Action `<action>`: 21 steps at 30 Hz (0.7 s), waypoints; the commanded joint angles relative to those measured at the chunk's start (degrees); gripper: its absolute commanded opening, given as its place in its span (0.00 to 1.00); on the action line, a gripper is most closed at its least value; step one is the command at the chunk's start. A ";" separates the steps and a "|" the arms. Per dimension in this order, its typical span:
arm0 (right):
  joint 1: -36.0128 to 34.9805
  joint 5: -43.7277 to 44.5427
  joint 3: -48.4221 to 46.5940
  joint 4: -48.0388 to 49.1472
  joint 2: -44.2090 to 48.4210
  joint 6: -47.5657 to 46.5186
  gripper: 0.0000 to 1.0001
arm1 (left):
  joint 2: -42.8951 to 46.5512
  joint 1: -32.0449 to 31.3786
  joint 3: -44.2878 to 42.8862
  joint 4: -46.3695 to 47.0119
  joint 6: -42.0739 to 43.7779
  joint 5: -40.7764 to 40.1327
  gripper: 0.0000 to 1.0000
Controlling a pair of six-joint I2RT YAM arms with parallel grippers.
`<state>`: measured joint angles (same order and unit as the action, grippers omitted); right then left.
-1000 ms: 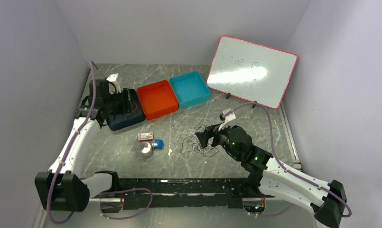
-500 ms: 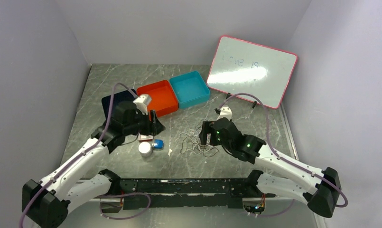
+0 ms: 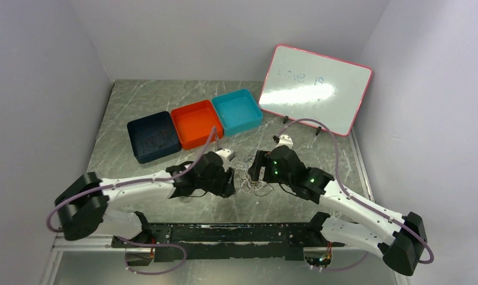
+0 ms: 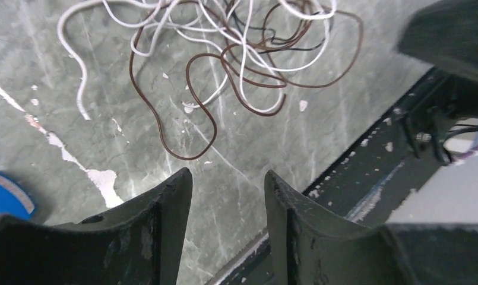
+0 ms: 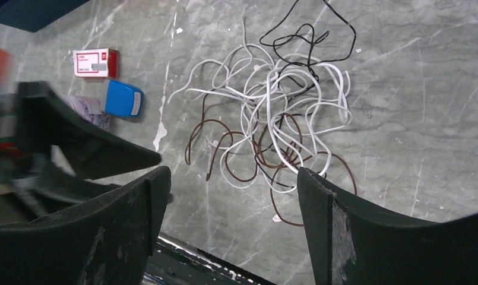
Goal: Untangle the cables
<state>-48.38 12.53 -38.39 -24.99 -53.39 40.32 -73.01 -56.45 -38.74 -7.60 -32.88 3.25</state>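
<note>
Left gripper (image 4: 227, 178) and right gripper (image 5: 233, 172) held open near the cables (image 5: 272, 119).

The left jaws are seen apart with nothing between them; the right jaws are spread wider, likewise empty. The cables, white, brown and black, are heaped in one loose tangle on the tabletop (image 3: 135, 101), nearer its near edge; a blue item (image 5: 122, 98) and a red-and-white box (image 5: 95, 62) are seen toward the left edge.

Thin cables (image 3: 248, 183) tangled on marble table (image 3: 135, 101), left gripper (image 3: 230, 181) and right gripper (image 3: 258, 170) close either side, whiteboard (image 3: 315, 89) behind.
</note>
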 commanded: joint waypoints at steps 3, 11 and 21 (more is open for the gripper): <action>0.31 -0.37 0.15 -0.50 2.61 0.88 0.81 | -6.81 -2.37 -2.44 4.24 -1.38 -7.09 0.52; 0.33 -0.49 1.22 -0.20 3.90 0.89 0.81 | -9.34 -2.36 -1.68 10.03 -0.81 -6.63 0.51; 0.34 0.13 2.30 -0.04 6.75 1.67 0.81 | -15.57 -2.35 -3.78 11.78 0.78 -7.58 0.31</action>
<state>-48.27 12.25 -37.41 -25.12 -48.86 41.41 -87.24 -58.61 -39.83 2.20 -33.56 -2.39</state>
